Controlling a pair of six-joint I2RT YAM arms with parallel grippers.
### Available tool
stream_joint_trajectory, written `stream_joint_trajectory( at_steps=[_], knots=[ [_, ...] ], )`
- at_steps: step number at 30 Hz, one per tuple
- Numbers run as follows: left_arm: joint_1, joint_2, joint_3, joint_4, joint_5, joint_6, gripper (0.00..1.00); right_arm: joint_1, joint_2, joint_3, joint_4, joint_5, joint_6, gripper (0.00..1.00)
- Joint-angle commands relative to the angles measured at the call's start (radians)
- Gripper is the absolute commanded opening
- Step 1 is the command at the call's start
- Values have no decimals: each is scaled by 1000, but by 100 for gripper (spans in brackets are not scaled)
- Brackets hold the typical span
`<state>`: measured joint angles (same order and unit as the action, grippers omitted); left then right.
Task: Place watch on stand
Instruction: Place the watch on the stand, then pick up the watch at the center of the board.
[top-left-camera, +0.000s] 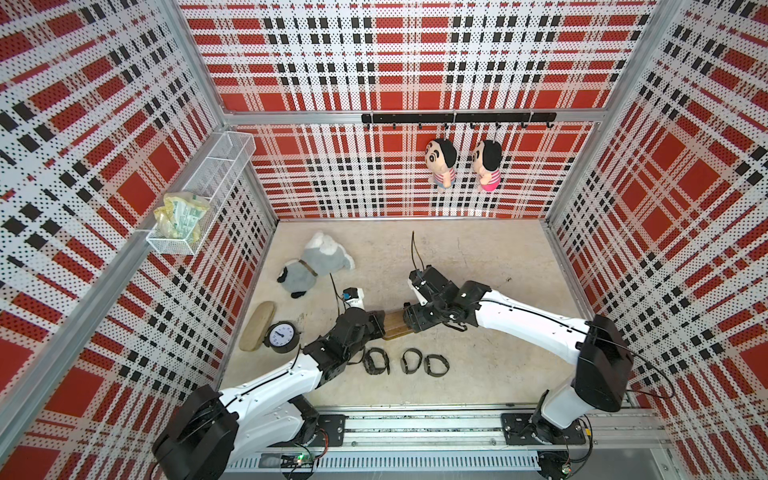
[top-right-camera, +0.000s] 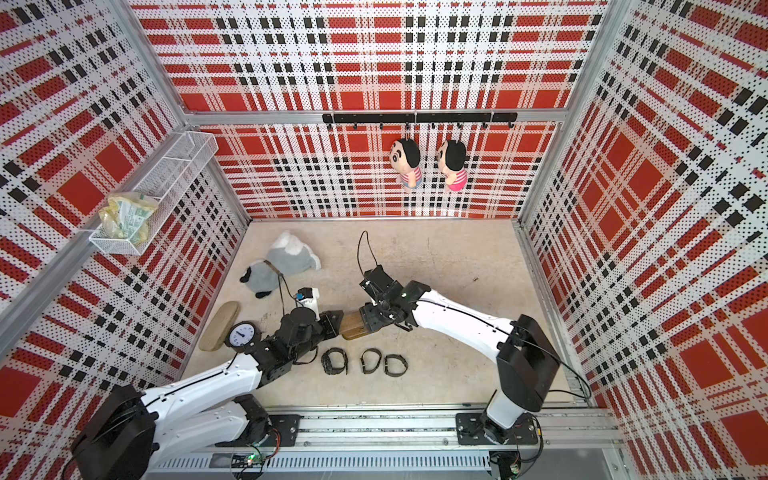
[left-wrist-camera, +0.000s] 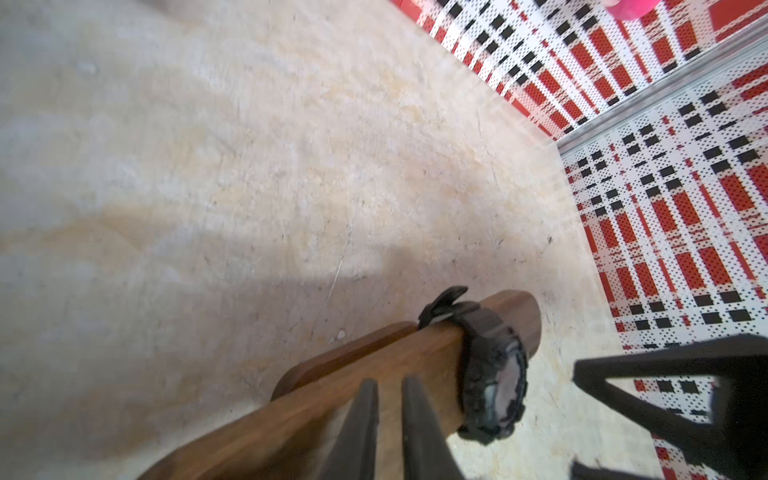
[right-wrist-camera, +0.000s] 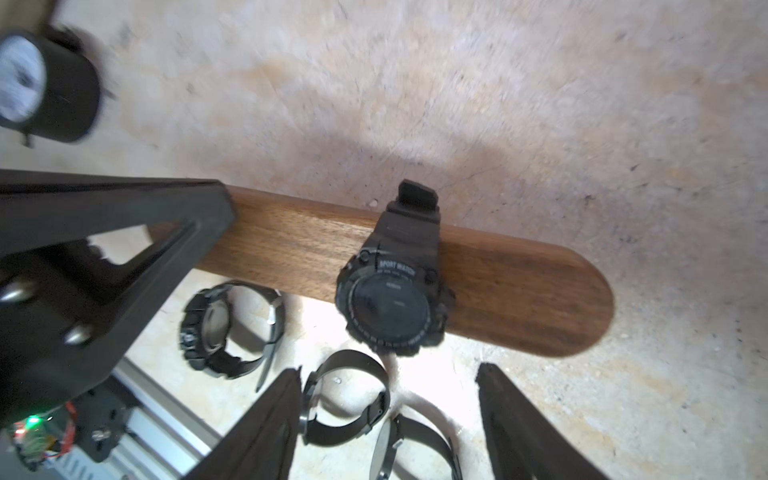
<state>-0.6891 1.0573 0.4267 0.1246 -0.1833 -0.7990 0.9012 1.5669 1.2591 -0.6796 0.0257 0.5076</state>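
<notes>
Black round-faced sport watch strapped round medium-brown round-ended wooden stand bar, toward free end. Right pincer wide apart, empty. Left pincer barely parted, empty, over bar. Risk: finger snagging strap on withdrawal drags watch off end.

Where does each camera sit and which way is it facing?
Top views: high above the front rail, looking down at the table; both arms show, left hand and right hand meeting at the stand.
Left wrist: on the left arm, looking along its fingers at the watch around the stand; the right hand shows beside.
Right wrist: on the right arm, looking down at that watch; the left hand shows.
Shared: both wrist views show the watch.
</notes>
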Motion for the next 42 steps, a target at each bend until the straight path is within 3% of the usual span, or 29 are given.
stream_joint_trajectory(
  at_steps=[1, 4, 6, 13, 17, 19, 25, 40, 41, 42],
  knots=[
    [8, -30, 60, -71, -57, 67, 35, 4, -79, -21, 34, 2, 39, 73],
    [8, -43, 83, -93, -80, 79, 58, 4, -131, -62, 6, 15, 81, 75],
    [8, -48, 102, -111, -84, 87, 68, 2, -181, -117, 17, 21, 106, 75],
    [2, -96, 91, -163, -129, 81, 87, 1, -319, -265, 7, -21, 176, 72],
    [-2, -138, 68, -175, -143, 75, 90, 0, -376, -358, 19, -34, 232, 68],
    [-4, -162, 56, -178, -151, 73, 97, 10, -395, -427, 64, -65, 275, 64],
    [-6, -208, 32, -207, -162, 75, 98, 96, -378, -524, 116, -75, 336, 60],
    [-9, -251, 3, -235, -176, 73, 98, 129, -214, -440, 116, -75, 336, 60],
    [-9, -253, 2, -235, -174, 73, 98, 130, -206, -437, 168, -61, 307, 42],
    [-9, -254, 0, -235, -174, 73, 98, 130, -197, -435, 176, -60, 301, 41]
  ],
)
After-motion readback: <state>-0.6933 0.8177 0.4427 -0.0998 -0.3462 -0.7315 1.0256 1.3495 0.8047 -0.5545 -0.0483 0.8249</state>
